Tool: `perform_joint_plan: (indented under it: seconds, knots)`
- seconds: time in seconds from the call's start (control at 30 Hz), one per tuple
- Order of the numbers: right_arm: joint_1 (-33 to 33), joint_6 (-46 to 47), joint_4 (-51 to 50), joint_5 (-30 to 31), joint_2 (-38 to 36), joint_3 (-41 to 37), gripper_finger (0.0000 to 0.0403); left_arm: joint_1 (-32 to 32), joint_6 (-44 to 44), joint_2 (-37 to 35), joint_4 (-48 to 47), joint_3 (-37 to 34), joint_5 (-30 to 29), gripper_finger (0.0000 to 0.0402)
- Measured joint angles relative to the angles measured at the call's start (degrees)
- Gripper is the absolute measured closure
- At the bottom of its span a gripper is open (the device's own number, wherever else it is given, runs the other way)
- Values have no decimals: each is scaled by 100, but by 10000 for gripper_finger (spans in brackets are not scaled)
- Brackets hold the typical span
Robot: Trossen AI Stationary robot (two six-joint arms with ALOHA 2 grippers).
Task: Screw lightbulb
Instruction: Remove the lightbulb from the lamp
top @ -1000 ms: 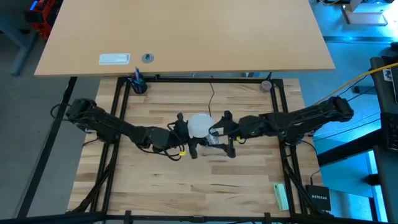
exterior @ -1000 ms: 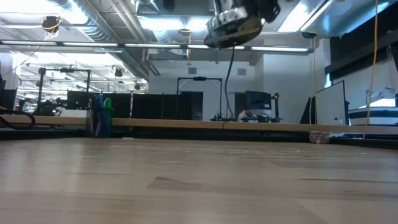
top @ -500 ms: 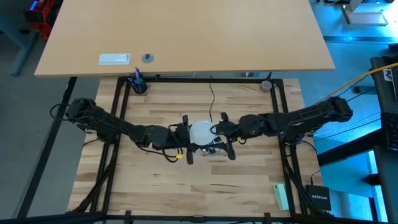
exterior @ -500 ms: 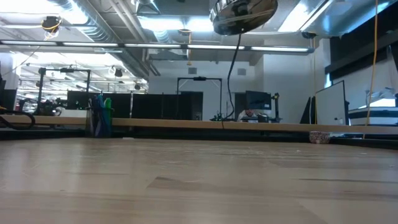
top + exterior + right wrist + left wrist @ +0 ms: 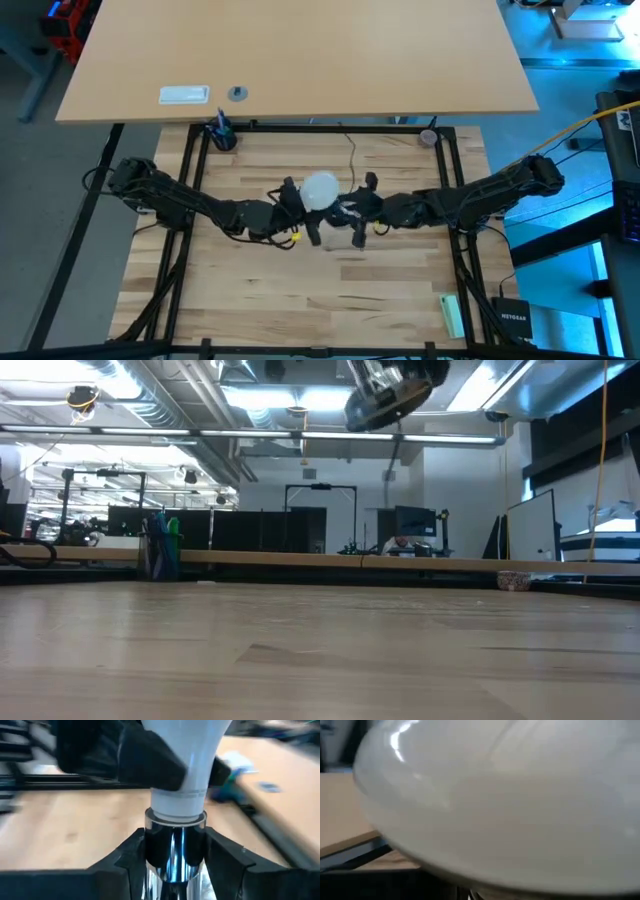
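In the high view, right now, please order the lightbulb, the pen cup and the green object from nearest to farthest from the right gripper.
Measured from the right gripper:
1. Lightbulb, just beside it at table centre.
2. Pen cup, far left corner.
3. Green object, near right edge; a bit farther than the cup.

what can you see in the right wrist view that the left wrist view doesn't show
Only the right wrist view shows the join: the right gripper has a finger on each side of the shiny silver socket, with the bulb's white neck seated on top, and the left gripper's dark fingers clamp that neck. Only the left wrist view shows the bulb's frosted dome up close, filling nearly the whole picture. Both show the lightbulb and bits of the wooden table behind it.
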Motion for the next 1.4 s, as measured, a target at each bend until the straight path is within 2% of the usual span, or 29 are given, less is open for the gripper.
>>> perform_joint_plan:
  seconds: [0.1,0.2,0.37,0.5,0.63,0.7,0.8,0.87,0.93,1.13,1.3,1.4]
  knots:
    - [168,-186,151,1099,196,0,239,56,-308,193,318,6,-480,263]
    - [272,-385,224,1943,507,83,239,124,-479,391,678,0,-787,263]
    - [414,-796,258,2915,983,383,239,215,-754,438,727,-9,-1043,263]
    - [515,-1080,265,3214,1160,535,239,277,-708,417,854,-11,-1048,263]
    - [597,-1095,211,3121,1184,562,230,323,-507,380,838,-13,-1074,263]
    - [694,-1199,194,3020,1197,562,185,326,-460,380,809,-13,-1067,263]
    - [887,-1225,111,2554,1192,557,116,359,-478,380,702,-13,-1002,263]
    - [971,-1146,169,2160,1174,558,88,397,-491,380,655,-13,-1011,264]
    - [1010,-1145,175,1623,1168,566,79,440,-434,389,616,-13,-1099,266]
    - [1090,-1146,514,566,1132,566,103,484,-406,382,472,-9,-1144,266]
    - [1087,-1034,-167,778,1027,560,137,398,-328,382,251,-9,-1034,266]
    - [1160,-681,-965,720,749,560,153,274,-46,382,189,-9,-436,266]
